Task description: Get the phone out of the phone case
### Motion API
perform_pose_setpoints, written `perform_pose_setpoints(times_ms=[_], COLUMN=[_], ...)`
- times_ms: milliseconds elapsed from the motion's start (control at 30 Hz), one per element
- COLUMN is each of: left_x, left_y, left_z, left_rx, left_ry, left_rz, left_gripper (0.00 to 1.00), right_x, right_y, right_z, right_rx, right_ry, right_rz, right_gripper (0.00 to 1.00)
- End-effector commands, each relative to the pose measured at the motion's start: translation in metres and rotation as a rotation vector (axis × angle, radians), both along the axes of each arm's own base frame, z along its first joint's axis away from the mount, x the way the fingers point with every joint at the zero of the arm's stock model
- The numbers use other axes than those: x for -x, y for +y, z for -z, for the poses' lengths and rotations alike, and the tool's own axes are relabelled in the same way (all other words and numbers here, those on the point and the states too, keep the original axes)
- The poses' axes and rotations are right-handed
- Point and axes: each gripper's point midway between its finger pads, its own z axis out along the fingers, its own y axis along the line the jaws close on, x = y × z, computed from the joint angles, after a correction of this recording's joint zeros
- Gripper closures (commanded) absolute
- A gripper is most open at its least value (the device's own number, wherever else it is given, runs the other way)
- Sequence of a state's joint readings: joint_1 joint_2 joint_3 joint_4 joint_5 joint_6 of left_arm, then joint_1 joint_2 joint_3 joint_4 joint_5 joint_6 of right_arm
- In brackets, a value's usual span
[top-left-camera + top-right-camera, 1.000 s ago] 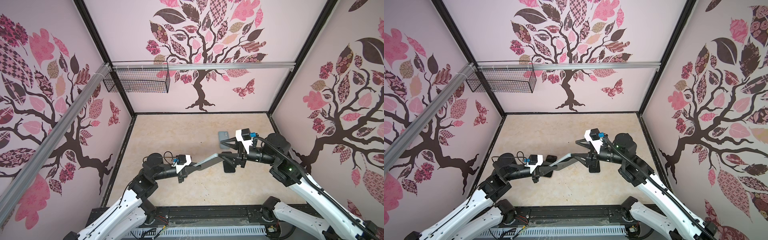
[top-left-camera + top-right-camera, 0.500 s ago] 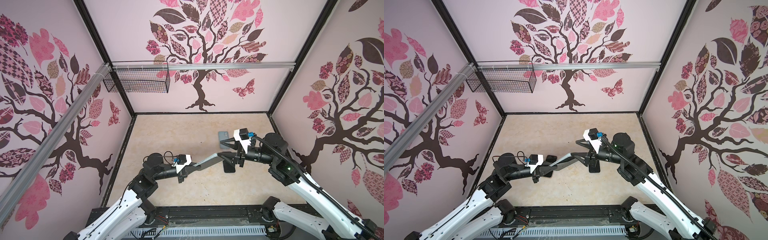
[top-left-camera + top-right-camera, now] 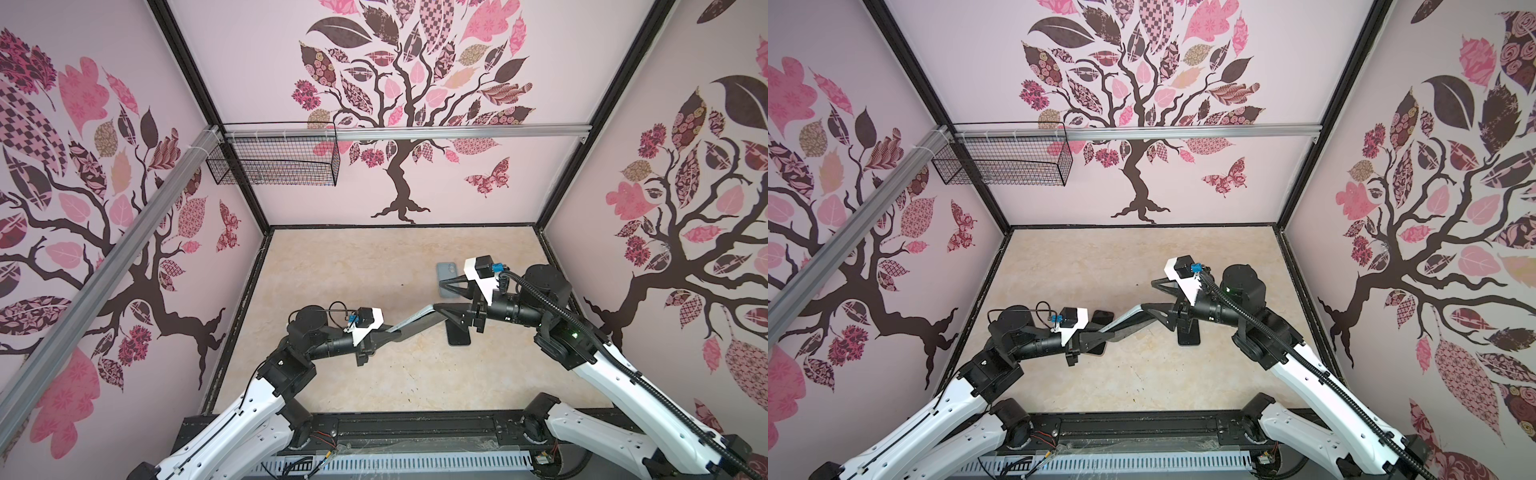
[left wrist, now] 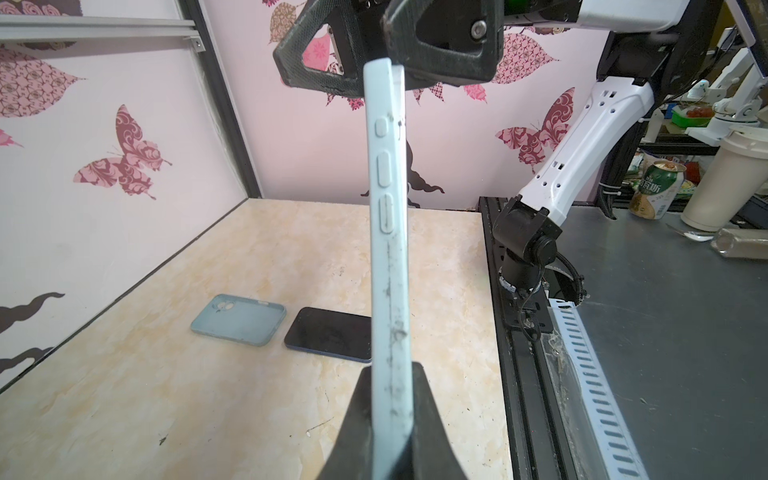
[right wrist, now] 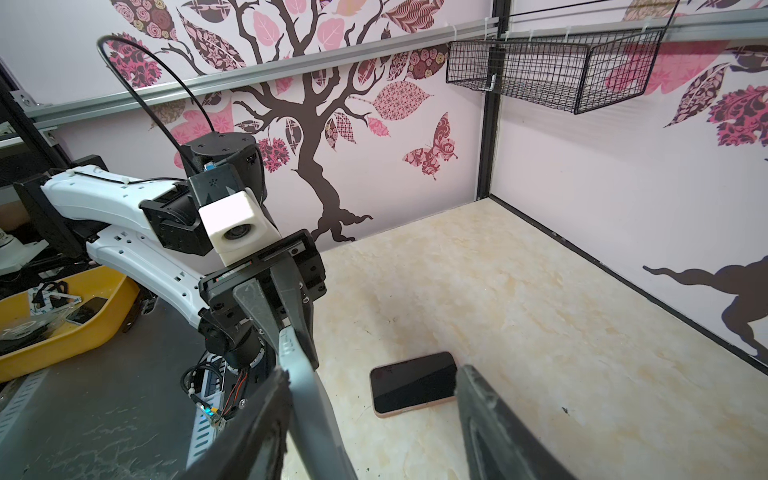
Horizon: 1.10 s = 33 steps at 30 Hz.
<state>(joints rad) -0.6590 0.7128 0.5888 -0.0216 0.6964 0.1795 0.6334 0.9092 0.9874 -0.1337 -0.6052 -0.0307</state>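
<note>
Phone case (image 4: 388, 249) in clenched left tool (image 4: 390, 376); right tool (image 5: 372, 372) agape around its end.

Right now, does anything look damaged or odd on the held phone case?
Yes. The phone case in the left tool has dark scuffs along its side, and near the right tool its edge looks parted from the phone.
</note>
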Motion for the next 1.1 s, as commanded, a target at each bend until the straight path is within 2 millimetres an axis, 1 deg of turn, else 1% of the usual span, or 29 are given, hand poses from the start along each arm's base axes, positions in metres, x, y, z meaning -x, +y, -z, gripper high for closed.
perform_pose_setpoints(times_ms=[0, 300, 567, 733, 800, 967, 1033, 1067], left_x=[0.02, 0.023, 0.031, 0.041, 0.043, 0.044, 0.043, 0.041], left_y=[-0.002, -0.001, 0.002, 0.003, 0.003, 0.003, 0.003, 0.003], left_z=[-0.053, -0.054, -0.058, -0.062, -0.062, -0.06, -0.059, -0.057], left_rx=[0.12, 0.123, 0.134, 0.145, 0.144, 0.132, 0.125, 0.119], left_ry=[-0.167, -0.177, -0.191, -0.197, -0.198, -0.199, -0.198, -0.193], left_rz=[0.095, 0.103, 0.124, 0.172, 0.181, 0.184, 0.181, 0.172], left_gripper=[1.0, 1.0, 1.0, 1.0, 1.0, 1.0, 1.0, 1.0], right_x=[-0.015, -0.027, -0.027, -0.014, -0.012, -0.015, -0.012, -0.009], right_y=[0.001, 0.008, 0.019, 0.027, 0.027, 0.027, 0.028, 0.028], right_z=[0.027, 0.054, 0.067, 0.062, 0.059, 0.055, 0.049, 0.042], right_rx=[0.081, 0.165, 0.188, 0.161, 0.138, 0.153, 0.144, 0.128], right_ry=[0.057, 0.173, 0.252, 0.291, 0.325, 0.373, 0.383, 0.371], right_rz=[0.055, 0.062, 0.003, -0.117, -0.156, -0.156, -0.176, -0.191], right_gripper=[0.35, 0.35, 0.35, 0.34, 0.34, 0.33, 0.33, 0.33])
